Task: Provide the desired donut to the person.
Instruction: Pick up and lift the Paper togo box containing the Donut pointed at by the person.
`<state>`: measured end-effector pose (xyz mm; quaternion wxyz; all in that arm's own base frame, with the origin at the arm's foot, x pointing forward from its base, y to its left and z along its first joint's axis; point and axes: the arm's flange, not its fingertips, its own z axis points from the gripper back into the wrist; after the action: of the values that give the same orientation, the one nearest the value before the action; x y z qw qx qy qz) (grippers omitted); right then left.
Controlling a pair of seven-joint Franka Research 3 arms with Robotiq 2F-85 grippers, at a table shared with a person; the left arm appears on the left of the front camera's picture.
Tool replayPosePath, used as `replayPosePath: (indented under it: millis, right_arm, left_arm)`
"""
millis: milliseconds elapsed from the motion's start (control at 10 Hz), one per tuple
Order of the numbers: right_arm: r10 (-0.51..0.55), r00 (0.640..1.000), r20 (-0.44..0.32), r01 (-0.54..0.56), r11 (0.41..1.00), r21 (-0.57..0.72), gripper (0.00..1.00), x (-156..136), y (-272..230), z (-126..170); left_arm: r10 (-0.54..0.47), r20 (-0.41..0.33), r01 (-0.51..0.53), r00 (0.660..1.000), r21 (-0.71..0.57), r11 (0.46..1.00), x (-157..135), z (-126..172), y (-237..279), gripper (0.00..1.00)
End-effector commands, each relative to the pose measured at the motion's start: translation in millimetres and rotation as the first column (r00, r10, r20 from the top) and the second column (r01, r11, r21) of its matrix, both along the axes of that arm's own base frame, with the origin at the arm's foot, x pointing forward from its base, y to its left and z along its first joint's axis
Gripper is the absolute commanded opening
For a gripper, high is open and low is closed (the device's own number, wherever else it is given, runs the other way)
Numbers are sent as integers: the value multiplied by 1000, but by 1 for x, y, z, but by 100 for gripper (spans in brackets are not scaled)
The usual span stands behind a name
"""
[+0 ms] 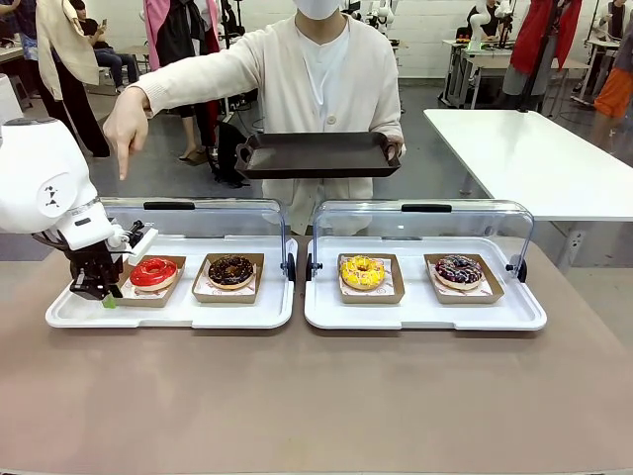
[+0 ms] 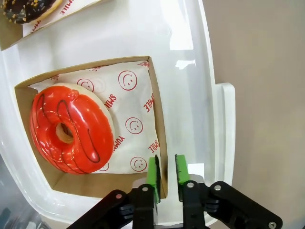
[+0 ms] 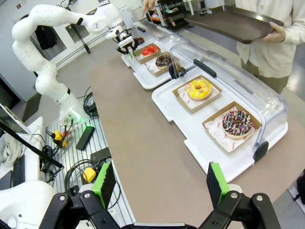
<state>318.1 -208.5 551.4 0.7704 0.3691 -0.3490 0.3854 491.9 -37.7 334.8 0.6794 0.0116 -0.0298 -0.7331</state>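
The person [image 1: 326, 79] in a cream cardigan stands across the table, holding a dark brown tray [image 1: 318, 154] in one hand. Their other hand [image 1: 127, 124] points down at the red-glazed donut [image 1: 153, 270]. That donut [image 2: 71, 129] lies on printed paper in a cardboard box [image 2: 157, 119] on the left white tray [image 1: 168, 315]. My left gripper [image 2: 166, 169] straddles the box's near wall, its green pads almost together on the cardboard. My right gripper [image 3: 159, 179] hangs wide open above the table's near right edge, holding nothing.
A chocolate donut [image 1: 231, 270] shares the left tray. The right white tray [image 1: 425, 315] carries a yellow donut [image 1: 362, 271] and a sprinkled dark donut [image 1: 459, 269]. Clear lids [image 1: 198, 213] stand raised behind both trays. The brown tabletop [image 1: 316, 396] lies bare in front.
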Motion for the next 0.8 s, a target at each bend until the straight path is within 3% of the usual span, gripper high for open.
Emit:
replayPosePath:
  millis: [0,500,700]
  right_arm:
    - [6,1000,9,-6,1000,12,100,0,0,0]
    - [6,1000,9,-6,1000,12,100,0,0,0]
    - [6,1000,9,-6,1000,12,100,0,0,0]
  left_arm:
    - [-22,-15,22,1000,-26,999,0,-3,2,0]
    - [-36,-31,36,999,-28,999,-1,-4,2,0]
    - [-50,-49,49,998,-12,999,-10,15,-1,0]
